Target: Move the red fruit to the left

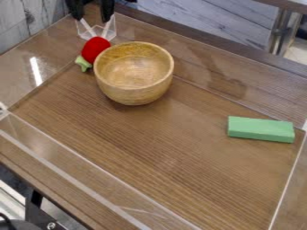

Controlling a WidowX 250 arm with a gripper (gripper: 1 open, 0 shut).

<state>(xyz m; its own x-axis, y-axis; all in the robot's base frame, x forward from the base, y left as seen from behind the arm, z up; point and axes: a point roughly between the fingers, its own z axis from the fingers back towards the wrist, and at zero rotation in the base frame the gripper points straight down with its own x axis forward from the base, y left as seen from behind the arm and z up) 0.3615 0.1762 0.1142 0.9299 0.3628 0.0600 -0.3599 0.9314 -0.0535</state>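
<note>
The hand [92,13] is hanging at the top edge of the view with its two dark fingers standing apart, gripping nothing. The red fruit [95,49] is lying on the counter [156,153] just below the hand, clear of the fingers, touching the left rim of the wooden bowl [135,73]. A green block [261,129] is resting well apart at the right.
</note>
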